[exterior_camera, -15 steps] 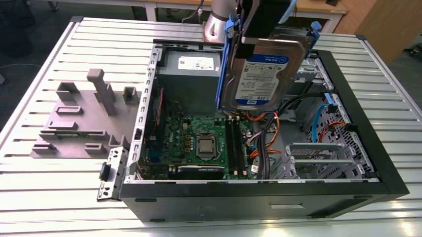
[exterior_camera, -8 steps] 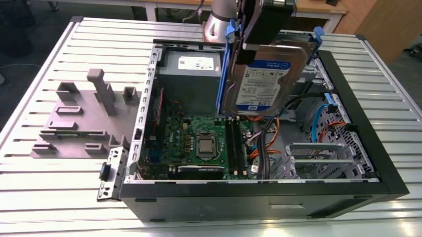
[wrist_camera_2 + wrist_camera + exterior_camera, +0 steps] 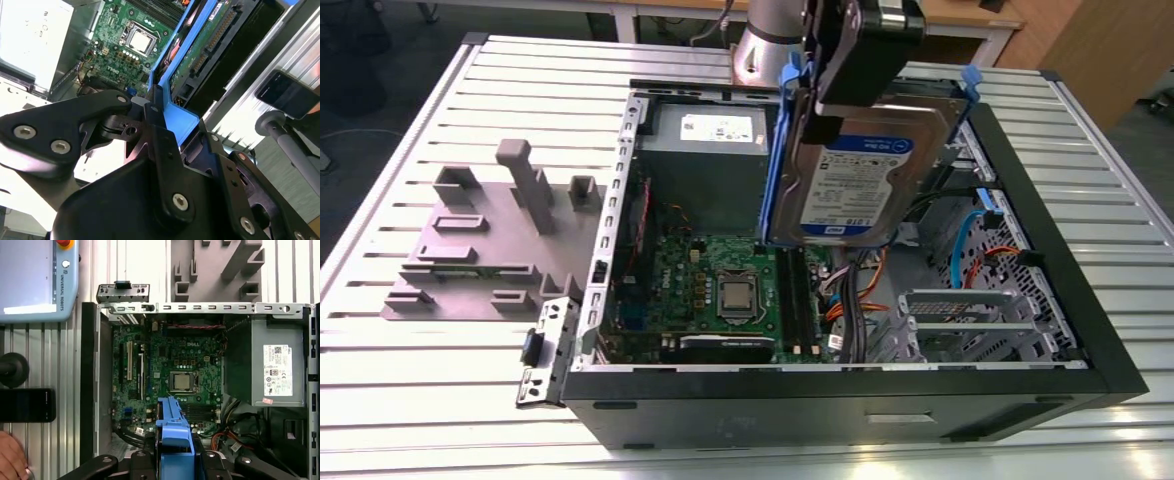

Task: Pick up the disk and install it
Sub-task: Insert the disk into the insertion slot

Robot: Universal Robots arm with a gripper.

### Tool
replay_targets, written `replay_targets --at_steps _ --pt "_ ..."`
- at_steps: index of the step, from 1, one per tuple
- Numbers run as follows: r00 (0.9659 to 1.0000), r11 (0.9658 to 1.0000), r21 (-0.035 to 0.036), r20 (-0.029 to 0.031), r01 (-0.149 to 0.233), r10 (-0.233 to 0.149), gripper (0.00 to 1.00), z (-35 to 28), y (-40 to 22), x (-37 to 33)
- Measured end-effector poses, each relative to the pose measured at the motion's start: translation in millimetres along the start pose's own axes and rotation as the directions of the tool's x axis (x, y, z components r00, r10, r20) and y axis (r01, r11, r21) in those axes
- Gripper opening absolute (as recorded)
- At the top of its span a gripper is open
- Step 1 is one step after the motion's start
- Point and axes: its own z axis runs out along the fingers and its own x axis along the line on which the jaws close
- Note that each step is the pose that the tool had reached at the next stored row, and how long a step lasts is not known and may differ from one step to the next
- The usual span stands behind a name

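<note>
The disk [image 3: 861, 185], a silver hard drive with a white-and-blue label in a blue carrier frame, hangs upright on its edge above the open computer case [image 3: 1067, 250]. My gripper [image 3: 841, 105] is shut on the disk's upper end, clamping the blue frame. In the second wrist view the black fingers [image 3: 152, 125] pinch the blue carrier [image 3: 180, 117], with the drive's green circuit board [image 3: 200, 55] facing the camera. The first wrist view looks down past the blue carrier [image 3: 175, 435] onto the motherboard [image 3: 175, 375].
The case lies open on a slatted metal table [image 3: 440, 350]. Inside are the motherboard [image 3: 720, 290], a grey power supply [image 3: 707, 150], cables and a metal drive cage [image 3: 961, 320]. A grey fixture block [image 3: 480, 240] stands at the exterior view's left. A pendant [image 3: 35, 275], a phone [image 3: 27, 405] and a hand [image 3: 10, 460] are beside the case.
</note>
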Motion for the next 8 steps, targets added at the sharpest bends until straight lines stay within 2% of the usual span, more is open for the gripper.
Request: replay_targets --at_steps 8 --pt "1.0000 1.0000 0.0000 -0.0001 0.000 0.000 0.36 0.3 -14.2 0.2"
